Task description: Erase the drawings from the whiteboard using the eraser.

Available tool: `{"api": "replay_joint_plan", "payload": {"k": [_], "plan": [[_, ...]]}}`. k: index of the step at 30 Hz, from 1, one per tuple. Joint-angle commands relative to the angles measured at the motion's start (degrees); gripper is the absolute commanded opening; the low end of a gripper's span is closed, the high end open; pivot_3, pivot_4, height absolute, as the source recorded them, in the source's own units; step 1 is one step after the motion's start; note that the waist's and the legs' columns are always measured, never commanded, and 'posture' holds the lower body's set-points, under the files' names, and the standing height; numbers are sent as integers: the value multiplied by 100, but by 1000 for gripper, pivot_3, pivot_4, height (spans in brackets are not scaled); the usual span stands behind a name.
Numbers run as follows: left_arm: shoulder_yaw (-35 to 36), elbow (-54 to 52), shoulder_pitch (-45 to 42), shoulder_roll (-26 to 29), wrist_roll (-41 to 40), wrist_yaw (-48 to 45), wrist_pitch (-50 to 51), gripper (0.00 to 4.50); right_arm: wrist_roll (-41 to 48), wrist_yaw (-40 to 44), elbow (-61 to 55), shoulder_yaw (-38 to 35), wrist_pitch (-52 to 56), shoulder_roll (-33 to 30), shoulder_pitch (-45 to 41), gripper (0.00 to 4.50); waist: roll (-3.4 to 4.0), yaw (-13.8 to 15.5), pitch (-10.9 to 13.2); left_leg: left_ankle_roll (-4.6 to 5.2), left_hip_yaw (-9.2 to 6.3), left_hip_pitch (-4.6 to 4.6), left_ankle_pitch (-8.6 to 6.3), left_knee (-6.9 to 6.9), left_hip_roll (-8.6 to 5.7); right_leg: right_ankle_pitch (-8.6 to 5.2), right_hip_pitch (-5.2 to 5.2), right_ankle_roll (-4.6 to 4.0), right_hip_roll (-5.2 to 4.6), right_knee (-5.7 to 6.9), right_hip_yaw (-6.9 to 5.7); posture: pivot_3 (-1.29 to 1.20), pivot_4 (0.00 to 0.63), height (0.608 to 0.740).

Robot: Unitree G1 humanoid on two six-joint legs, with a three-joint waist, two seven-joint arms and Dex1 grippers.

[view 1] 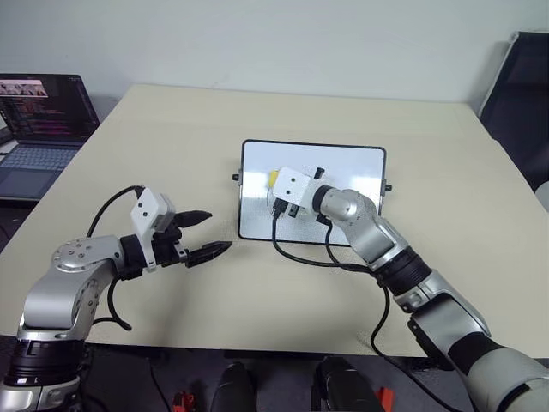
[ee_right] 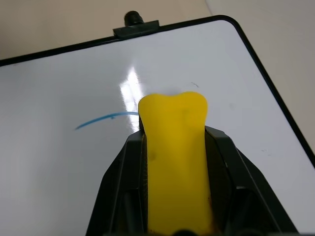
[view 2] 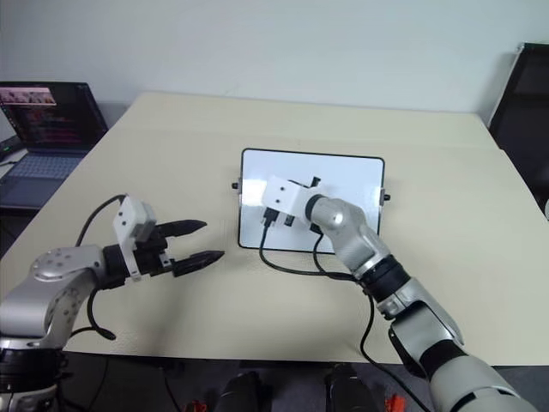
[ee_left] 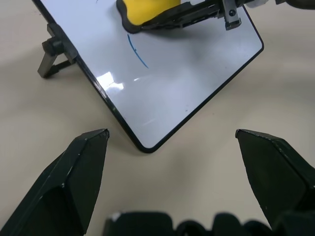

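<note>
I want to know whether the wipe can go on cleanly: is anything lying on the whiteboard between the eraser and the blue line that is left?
Nothing visible does. The right gripper holds the eraser over the whiteboard, and the blue line lies beside the eraser's tip with only bare white surface between them.

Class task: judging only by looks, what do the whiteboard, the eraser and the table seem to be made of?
Whiteboard: glossy white coated panel, since light glints off it, in a thin black frame, probably plastic.
Eraser: smooth matte yellow body, likely moulded plastic or foam.
Table: flat matte beige top, possibly laminate, no grain visible.
</note>
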Motion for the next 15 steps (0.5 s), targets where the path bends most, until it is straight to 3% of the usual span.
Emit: {"api": "replay_joint_plan", "payload": {"k": [1,5,11,15], "plan": [[45,-84,-124,17,-55,-37,-115,4500,-1,742,-146,248,133,-148,150,1216,0,-1,0,0,0,0,0,-1,1,1,0,3,1,0,0,0,150,740],[45,-68,-131,12,-40,-39,-124,4500,-137,1262,-435,455,180,-368,324,1216,1,6,1,-1,-1,0,-1,-3,0,-4,3,9,1,0,-1,0,150,740],[20,-43,-152,7,-23,-59,-135,4500,-625,-272,246,73,-476,-206,-218,1216,1,3,1,1,0,1,2,7,-1,4,1,-6,0,2,2,0,150,740],[9,-37,-164,5,-14,-74,-132,4500,-506,-324,356,-71,-578,-145,-253,1216,0,16,0,2,1,0,7,9,-2,6,3,-7,-3,0,1,0,150,740]]}}
